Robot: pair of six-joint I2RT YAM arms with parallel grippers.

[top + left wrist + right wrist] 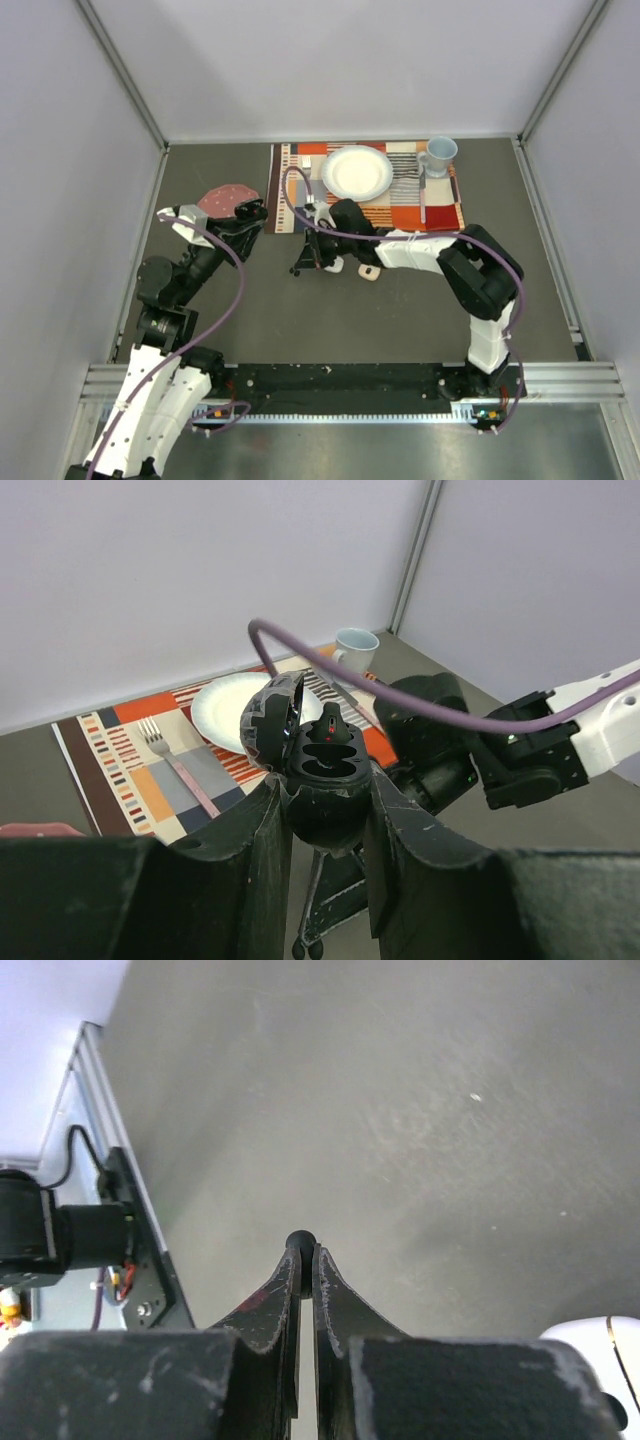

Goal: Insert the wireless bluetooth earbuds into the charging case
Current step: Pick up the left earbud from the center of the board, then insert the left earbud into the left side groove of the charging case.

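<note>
A black charging case (325, 765) with its lid (272, 718) up is held off the table, and my left gripper (328, 788) is shut on its rounded body. One of its two sockets looks empty, and the other holds an earbud with a small red light on it. From above, the left gripper (247, 212) hangs left of the placemat. My right gripper (301, 1252) is shut on a tiny black earbud (301, 1240), whose round head sticks out past the fingertips above the bare table. In the top view the right gripper (303, 265) points down just right of the left one.
Two small pale cases (335, 265) (370, 272) lie on the table beside the right gripper. A striped placemat (440, 215) at the back holds a white plate (357, 172), a fork (422, 200) and a pale blue mug (439, 154). A pink round object (225, 197) lies behind the left gripper. Grey walls enclose the table.
</note>
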